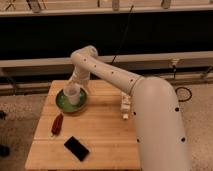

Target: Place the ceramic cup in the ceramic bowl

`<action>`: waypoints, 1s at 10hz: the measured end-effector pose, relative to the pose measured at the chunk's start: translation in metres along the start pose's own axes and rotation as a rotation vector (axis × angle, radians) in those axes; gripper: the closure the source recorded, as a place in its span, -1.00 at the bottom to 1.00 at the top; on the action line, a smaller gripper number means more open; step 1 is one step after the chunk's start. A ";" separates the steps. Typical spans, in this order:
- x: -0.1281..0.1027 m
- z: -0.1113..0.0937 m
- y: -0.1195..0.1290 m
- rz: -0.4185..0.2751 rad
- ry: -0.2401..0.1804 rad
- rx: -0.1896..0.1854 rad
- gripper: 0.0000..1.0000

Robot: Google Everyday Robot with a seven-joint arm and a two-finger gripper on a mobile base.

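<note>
White ceramic cup [72, 95] upright inside green ceramic bowl [62, 104], pincer [76, 86] above

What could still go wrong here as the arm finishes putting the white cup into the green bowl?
The ceramic cup sits inside the ceramic bowl with the gripper right above it, so lifting away could tip or drag it. The bowl is near the table's left edge; a nudge might shift it off.

Light wooden table [100, 135], speckled floor [20, 120], dark wall panels [45, 37], pale horizontal rail [165, 57]
</note>
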 end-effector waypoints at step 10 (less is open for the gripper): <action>0.016 -0.075 0.012 0.056 0.103 0.024 -0.60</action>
